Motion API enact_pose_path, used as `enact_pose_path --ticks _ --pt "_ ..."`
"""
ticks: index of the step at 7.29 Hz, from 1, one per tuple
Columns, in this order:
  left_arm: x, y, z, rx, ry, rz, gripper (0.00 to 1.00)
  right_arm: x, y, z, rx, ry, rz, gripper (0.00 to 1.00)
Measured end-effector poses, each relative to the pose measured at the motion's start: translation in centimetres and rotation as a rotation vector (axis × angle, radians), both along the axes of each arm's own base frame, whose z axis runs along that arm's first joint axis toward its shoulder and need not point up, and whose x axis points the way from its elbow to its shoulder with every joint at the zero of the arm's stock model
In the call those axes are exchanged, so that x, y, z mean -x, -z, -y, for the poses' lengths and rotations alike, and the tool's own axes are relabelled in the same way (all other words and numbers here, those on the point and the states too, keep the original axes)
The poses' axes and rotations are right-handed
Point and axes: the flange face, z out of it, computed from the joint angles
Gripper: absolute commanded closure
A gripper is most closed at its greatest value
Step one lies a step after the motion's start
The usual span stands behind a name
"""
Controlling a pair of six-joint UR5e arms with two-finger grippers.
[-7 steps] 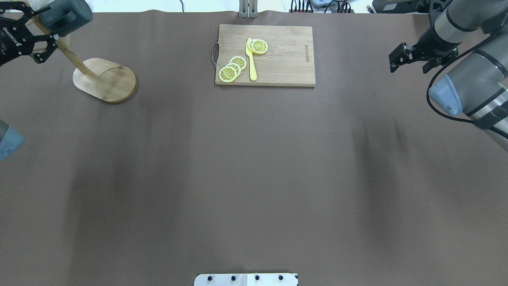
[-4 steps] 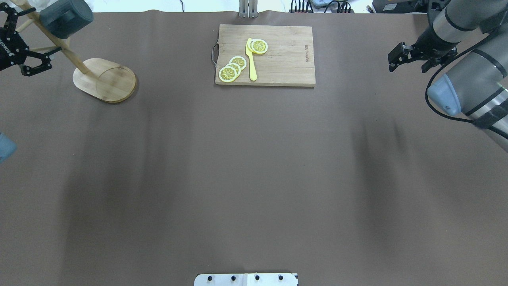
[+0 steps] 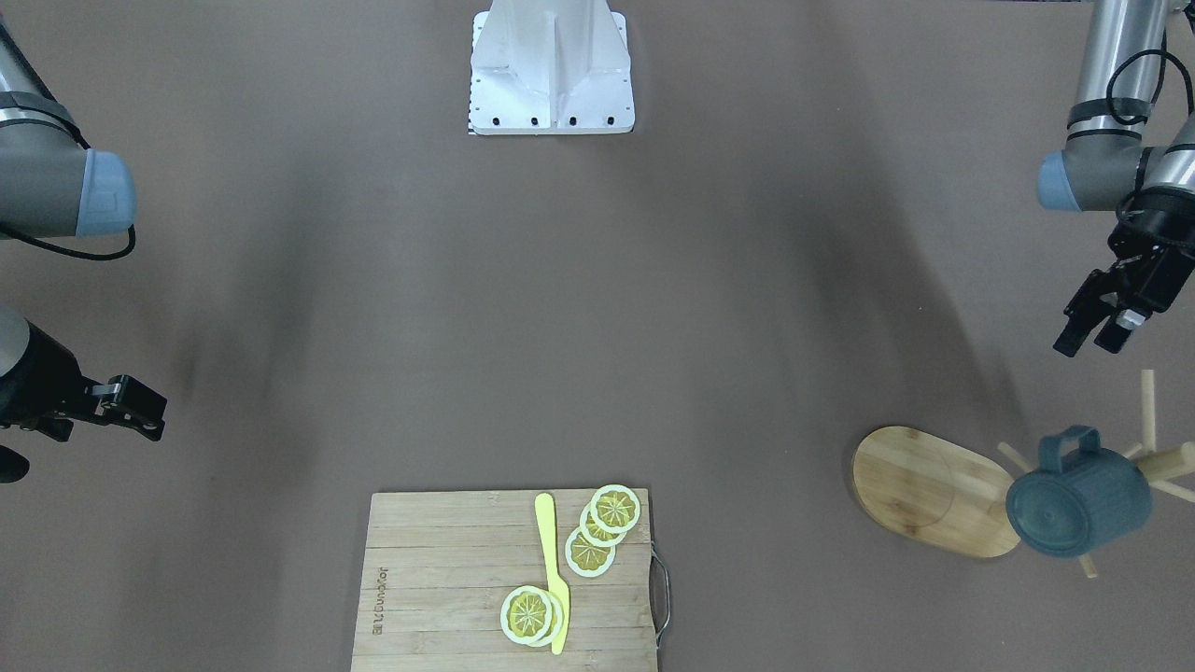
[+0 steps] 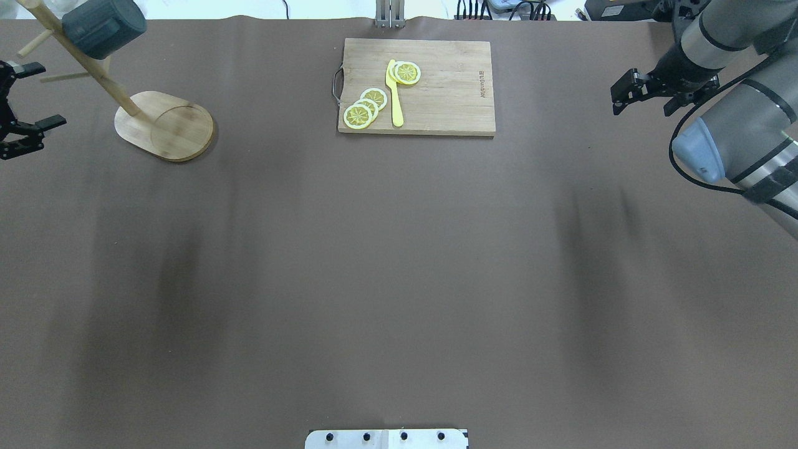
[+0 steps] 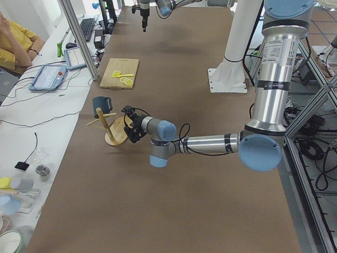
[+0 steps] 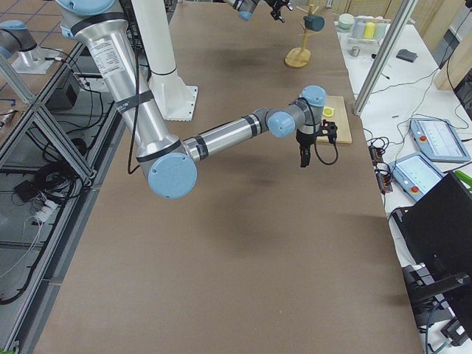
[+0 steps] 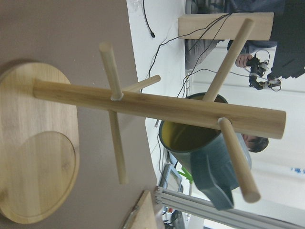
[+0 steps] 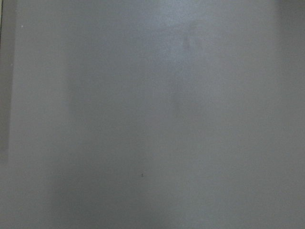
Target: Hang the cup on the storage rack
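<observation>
The dark teal cup hangs with its mouth over an upper peg of the bamboo storage rack at the table's far left. It also shows in the front view and in the left wrist view, where its yellow-olive inside faces the pole. My left gripper is open and empty, apart from the rack, on the rack's near side. My right gripper is open and empty above the table's far right.
A wooden cutting board with lemon slices and a yellow knife lies at the far middle. The robot's white base is at the near edge. The right wrist view shows only bare brown table.
My left gripper has drawn back from the rack's pole toward the near side, open and empty. The cup stays hanging on its peg. The right arm has barely moved.
</observation>
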Motion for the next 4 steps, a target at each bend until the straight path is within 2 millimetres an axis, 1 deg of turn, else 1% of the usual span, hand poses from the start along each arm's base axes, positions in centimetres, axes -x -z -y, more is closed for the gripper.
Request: enact_pose_path --ticks 1,2,3,4 --pt "1.8 -1.4 -0.9 -0.089 -0.011 0.131 0.02 0.0 -0.1 0.0 0.001 0.001 -0.002 0.00" --pt "3.0 -3.0 -1.9 -0.174 -0.017 0.272 0.02 0.0 -0.2 0.2 -0.005 -0.002 -0.005 0.00" --pt "3.6 -4.4 -2.4 -0.235 -0.021 0.406 0.02 -0.3 -0.2 0.3 -0.023 -0.010 -0.013 0.00" --pt "4.2 -5.7 -2.0 -0.282 -0.026 0.564 0.02 -0.9 -0.3 0.6 -0.046 -0.027 -0.023 0.00"
